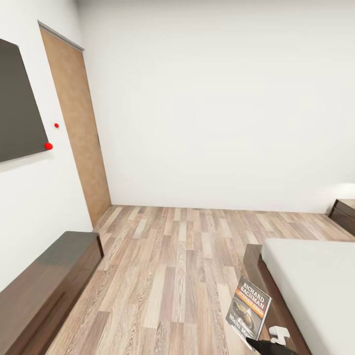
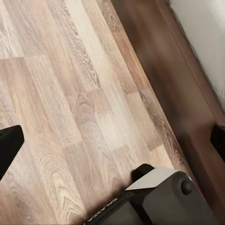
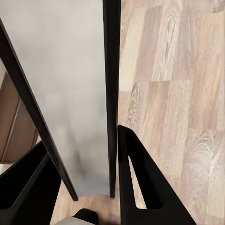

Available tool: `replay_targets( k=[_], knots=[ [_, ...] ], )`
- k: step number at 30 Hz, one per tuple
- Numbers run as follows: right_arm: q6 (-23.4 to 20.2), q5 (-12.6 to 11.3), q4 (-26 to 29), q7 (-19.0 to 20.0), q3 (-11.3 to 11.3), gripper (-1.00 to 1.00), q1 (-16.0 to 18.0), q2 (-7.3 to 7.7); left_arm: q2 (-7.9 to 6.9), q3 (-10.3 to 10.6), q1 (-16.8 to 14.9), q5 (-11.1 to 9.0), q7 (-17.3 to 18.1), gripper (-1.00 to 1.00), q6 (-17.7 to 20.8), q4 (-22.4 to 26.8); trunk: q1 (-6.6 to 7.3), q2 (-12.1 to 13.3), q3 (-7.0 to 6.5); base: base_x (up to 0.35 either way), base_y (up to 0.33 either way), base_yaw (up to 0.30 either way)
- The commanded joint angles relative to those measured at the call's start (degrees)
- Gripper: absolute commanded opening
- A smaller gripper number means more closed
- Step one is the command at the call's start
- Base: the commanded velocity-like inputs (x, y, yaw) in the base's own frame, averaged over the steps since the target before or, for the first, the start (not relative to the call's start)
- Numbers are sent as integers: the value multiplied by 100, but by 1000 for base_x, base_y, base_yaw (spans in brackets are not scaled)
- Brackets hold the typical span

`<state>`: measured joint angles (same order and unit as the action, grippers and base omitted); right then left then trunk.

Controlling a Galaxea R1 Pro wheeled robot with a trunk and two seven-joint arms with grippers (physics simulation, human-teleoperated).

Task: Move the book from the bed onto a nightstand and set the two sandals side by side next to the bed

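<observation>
The book (image 1: 249, 311), dark with an orange band and white "Richard Bachman" lettering, hangs upright above the floor beside the bed's foot corner. My right gripper (image 1: 264, 341) is shut on its lower edge. In the right wrist view the book (image 3: 70, 84) stands edge-on between the black fingers (image 3: 140, 187). The bed (image 1: 256, 268), with a grey-beige mattress (image 1: 315, 286), lies at the right. A nightstand (image 1: 345, 212) shows at the far right by the wall. My left gripper (image 2: 112, 140) is open over bare floor, fingers wide apart. The sandals are out of view.
A long low dark cabinet (image 1: 44, 288) runs along the left wall under a dark wall panel (image 1: 17, 103). A tan door (image 1: 76, 128) stands in the left corner. Wood-plank floor (image 1: 172, 266) stretches between cabinet and bed. My base (image 2: 154, 197) sits beside a dark wood edge (image 2: 187, 93).
</observation>
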<state>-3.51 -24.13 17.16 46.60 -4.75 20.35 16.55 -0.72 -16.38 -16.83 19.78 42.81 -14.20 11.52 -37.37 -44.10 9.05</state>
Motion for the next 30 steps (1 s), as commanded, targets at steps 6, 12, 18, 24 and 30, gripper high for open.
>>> replay_targets(
  k=[6,12,18,24,30],
  knots=[
    [-36,-71,7,3,-35,-100,4,6,4,-47,-5,61,17,100,-30,-1,-5,-7,9,321,0,0],
    [-37,-71,7,0,-35,-100,4,6,8,-41,-5,61,17,100,-30,-1,-5,-7,9,321,0,0],
    [-37,-74,7,3,-35,-100,4,6,16,-40,-5,61,17,100,-30,-1,-5,-7,9,321,0,0],
    [-39,-74,7,4,-35,-100,4,6,16,-43,-5,61,17,100,-30,-1,-5,-7,9,321,0,0],
    [-36,-74,7,3,-35,-100,4,6,18,-43,-5,61,17,100,-30,-1,-5,-7,9,321,0,0]
  ],
)
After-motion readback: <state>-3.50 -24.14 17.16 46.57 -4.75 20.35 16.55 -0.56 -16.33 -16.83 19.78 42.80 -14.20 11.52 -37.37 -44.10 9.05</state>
